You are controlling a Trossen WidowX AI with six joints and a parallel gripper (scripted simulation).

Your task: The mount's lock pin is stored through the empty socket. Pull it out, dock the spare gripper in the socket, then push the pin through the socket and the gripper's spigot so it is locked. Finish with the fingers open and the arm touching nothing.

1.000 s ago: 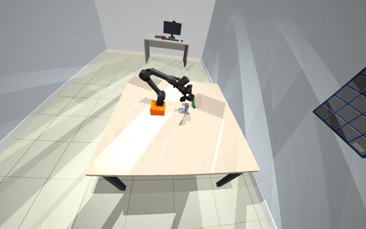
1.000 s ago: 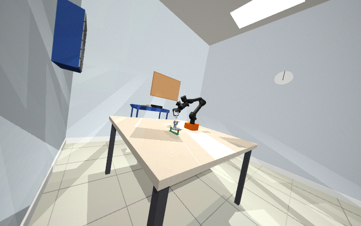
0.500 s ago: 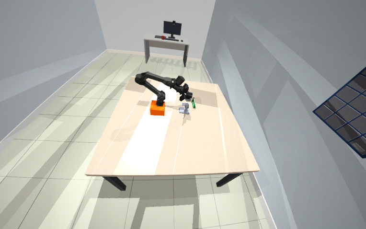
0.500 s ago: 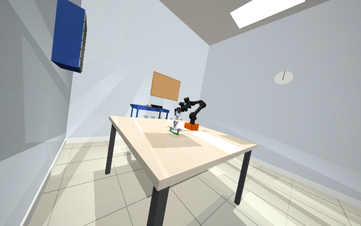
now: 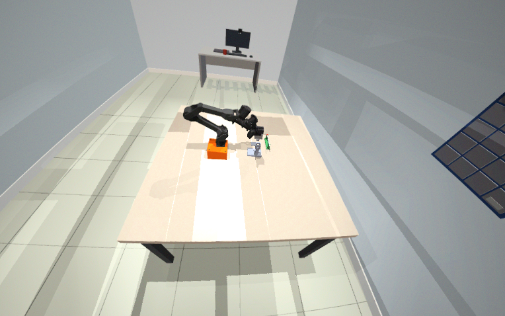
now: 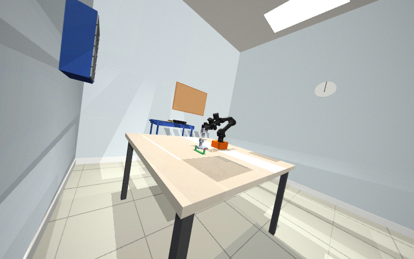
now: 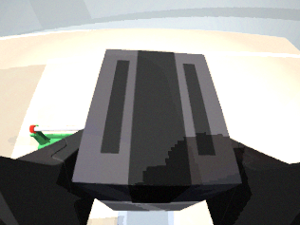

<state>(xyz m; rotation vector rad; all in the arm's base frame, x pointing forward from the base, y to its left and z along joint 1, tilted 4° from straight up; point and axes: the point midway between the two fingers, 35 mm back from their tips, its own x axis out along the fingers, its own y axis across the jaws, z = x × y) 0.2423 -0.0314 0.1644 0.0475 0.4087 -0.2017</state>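
My gripper [image 5: 258, 133] [image 6: 204, 125] [image 7: 150, 127] is shut on the spare gripper [image 5: 258, 137] [image 6: 203, 132] [image 7: 159, 103], a grey block with two dark slots that fills the middle of the wrist view. It is held upright just above the grey mount [image 5: 257, 148] [image 6: 201, 142], which stands on a pale base plate [image 5: 251, 151]. I cannot tell whether its spigot touches or enters the socket. The lock pin [image 7: 57, 128], a pale rod with a red head, lies across the green rack [image 5: 267, 143] [image 6: 198, 151] [image 7: 55, 139], apart from the mount.
The green rack stands close beside the mount, on the side away from the arm's orange base [image 5: 217, 151] [image 6: 219, 144]. All stand on the wooden table [image 5: 297, 201] [image 6: 161, 170]. A desk with a monitor [image 5: 237, 38] is far behind.
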